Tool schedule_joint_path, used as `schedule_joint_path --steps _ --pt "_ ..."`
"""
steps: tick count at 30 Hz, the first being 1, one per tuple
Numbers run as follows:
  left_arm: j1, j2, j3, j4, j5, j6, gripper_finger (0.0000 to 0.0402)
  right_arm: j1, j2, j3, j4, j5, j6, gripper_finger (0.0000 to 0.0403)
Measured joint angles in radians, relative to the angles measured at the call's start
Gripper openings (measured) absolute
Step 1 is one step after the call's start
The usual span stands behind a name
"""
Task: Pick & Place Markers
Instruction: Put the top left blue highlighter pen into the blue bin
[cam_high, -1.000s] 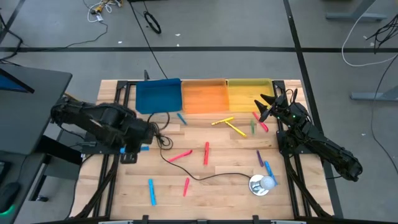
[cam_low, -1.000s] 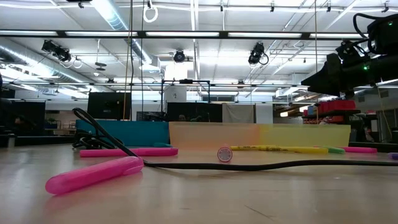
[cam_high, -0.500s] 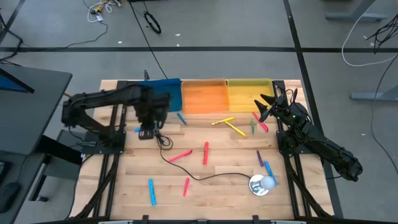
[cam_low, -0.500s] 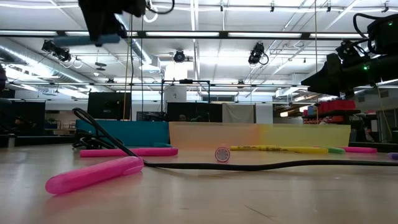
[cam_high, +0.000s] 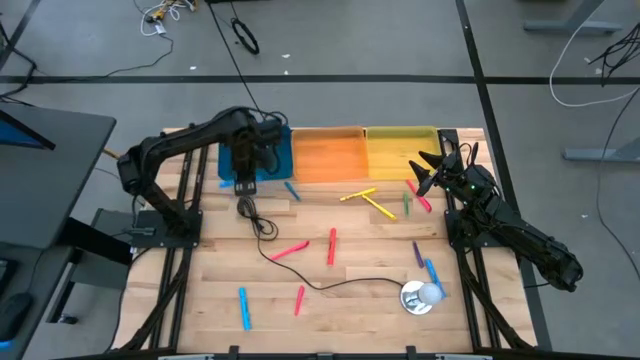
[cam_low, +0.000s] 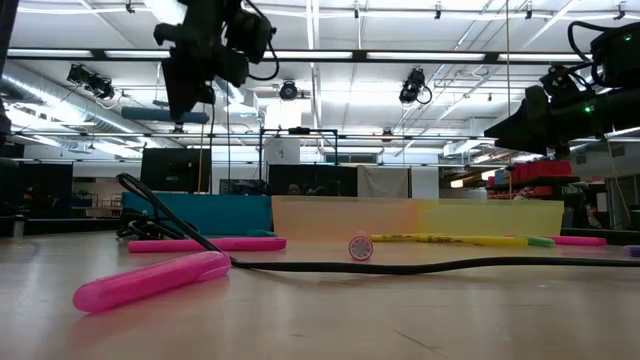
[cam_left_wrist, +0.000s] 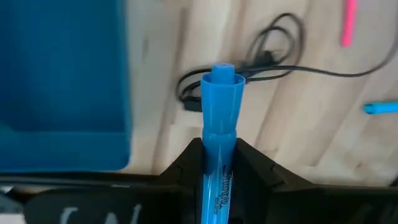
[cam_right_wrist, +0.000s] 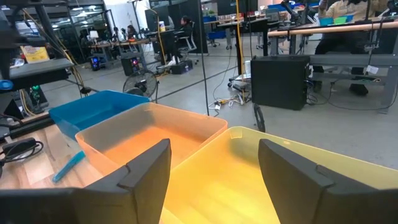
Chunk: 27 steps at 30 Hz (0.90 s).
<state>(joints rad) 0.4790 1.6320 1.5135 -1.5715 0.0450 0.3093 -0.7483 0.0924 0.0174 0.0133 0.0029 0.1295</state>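
My left gripper (cam_high: 242, 180) hangs over the near edge of the blue tray (cam_high: 262, 150) and is shut on a blue marker (cam_left_wrist: 221, 106), which also shows in the low view (cam_low: 165, 115). My right gripper (cam_high: 424, 172) is open and empty, held above the table by the yellow tray (cam_high: 400, 148). Other markers lie flat on the table: three pink ones (cam_high: 290, 250), a red one (cam_high: 332, 245), two yellow ones (cam_high: 365, 200), a green one (cam_high: 405, 205), a purple one (cam_high: 417, 252) and blue ones (cam_high: 243, 308). My left gripper pinches the blue marker's printed barrel (cam_left_wrist: 217, 171) between its two fingers, which come from above. The flared end (cam_left_wrist: 222, 84) sticks out past the fingertips. The marker is lifted clear of the table and lies about level.
An orange tray (cam_high: 328, 153) stands between the blue and yellow trays at the far edge. A thin black cable (cam_high: 300, 275) winds across the table's middle to a round silver-white object (cam_high: 420, 296) at the near right. Dark arm frames run along both table sides.
My left gripper, shut on the blue marker, has swung from the table's left side toward the far edge, up to the blue tray, and has turned about as it went. The marker has stayed lifted clear.
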Motion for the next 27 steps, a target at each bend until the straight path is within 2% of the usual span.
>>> schedule_joint_path --steps 12,27 --pt "0.143 0.081 0.016 0.023 -0.081 0.122 0.0064 0.0 0.0 0.0 0.0 0.0 0.0 0.0245" --pt "0.254 0.249 0.314 0.002 -0.08 0.203 0.0064 0.0 0.0 0.0 0.0 0.0 0.0 0.0245"
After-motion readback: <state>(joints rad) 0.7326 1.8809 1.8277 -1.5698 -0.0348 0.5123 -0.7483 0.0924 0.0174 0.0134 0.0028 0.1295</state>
